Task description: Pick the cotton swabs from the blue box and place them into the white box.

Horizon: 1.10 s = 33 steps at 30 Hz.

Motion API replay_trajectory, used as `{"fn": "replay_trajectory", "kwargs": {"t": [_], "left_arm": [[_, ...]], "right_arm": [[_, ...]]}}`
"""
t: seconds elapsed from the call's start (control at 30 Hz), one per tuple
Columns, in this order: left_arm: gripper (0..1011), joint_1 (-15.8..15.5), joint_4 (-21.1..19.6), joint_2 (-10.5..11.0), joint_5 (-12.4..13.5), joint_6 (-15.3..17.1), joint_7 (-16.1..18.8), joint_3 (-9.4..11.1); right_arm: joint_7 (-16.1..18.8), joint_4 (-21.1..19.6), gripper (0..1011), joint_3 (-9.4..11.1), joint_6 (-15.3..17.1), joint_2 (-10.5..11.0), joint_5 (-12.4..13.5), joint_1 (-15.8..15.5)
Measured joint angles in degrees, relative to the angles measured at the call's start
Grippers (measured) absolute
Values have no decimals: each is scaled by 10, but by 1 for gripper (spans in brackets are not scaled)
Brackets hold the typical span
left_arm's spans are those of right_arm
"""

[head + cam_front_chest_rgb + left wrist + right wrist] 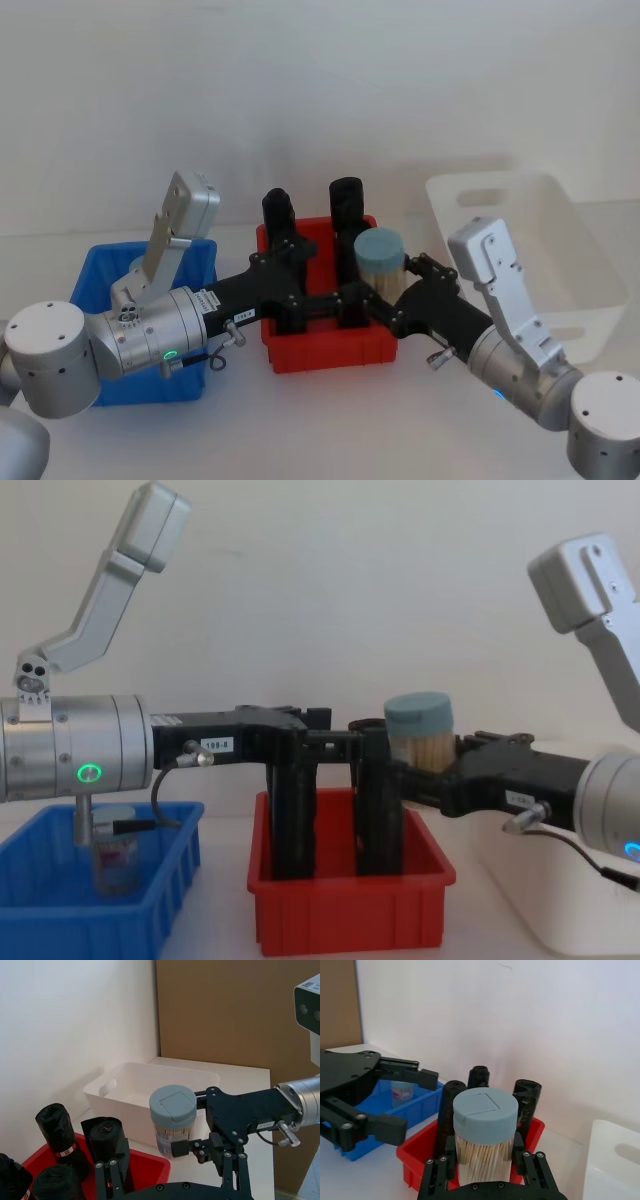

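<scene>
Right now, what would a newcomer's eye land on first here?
The right gripper is shut on a cotton swab jar with a pale blue lid, held up over the red bin of black rolls at centre. The left gripper sits open right beside it, on the blue box side. The white box sits on the robot's right, and another jar stands in the blue box.

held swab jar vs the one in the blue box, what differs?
The held jar is clamped by the right gripper and raised over the red bin. The other jar stands free in the blue box. The held jar shows its pale blue lid, but the other's top is hard to make out. Both are upright clear cylinders.
</scene>
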Motion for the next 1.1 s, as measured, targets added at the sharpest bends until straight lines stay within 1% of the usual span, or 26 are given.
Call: {"fn": "replay_trajectory", "kwargs": {"t": [0.23,0.5,0.53,0.63,0.73,0.93,0.97,1.07,1.1], "left_arm": [[1000,0,0,0,0,0,0,0],[1000,0,0,0,0,0,0,0],[999,0,0,0,0,0,0,0],[1000,0,0,0,0,0,0,0],[1000,0,0,0,0,0,0,0],[1000,0,0,0,0,0,0,0],[1000,0,0,0,0,0,0,0],[1000,0,0,0,0,0,0,0],[1000,0,0,0,0,0,0,0]], "right_arm": [[-35,-9,642,20,7,16,15,-6],[-76,-7,642,41,16,30,28,-5],[-84,-3,642,45,18,32,30,-3],[-96,3,642,51,21,34,33,1],[-112,18,642,58,27,36,37,9],[-125,44,642,67,31,37,41,22],[-126,48,656,68,31,37,41,24],[-130,63,761,71,32,36,44,32],[-131,65,780,72,32,36,44,33]]}}
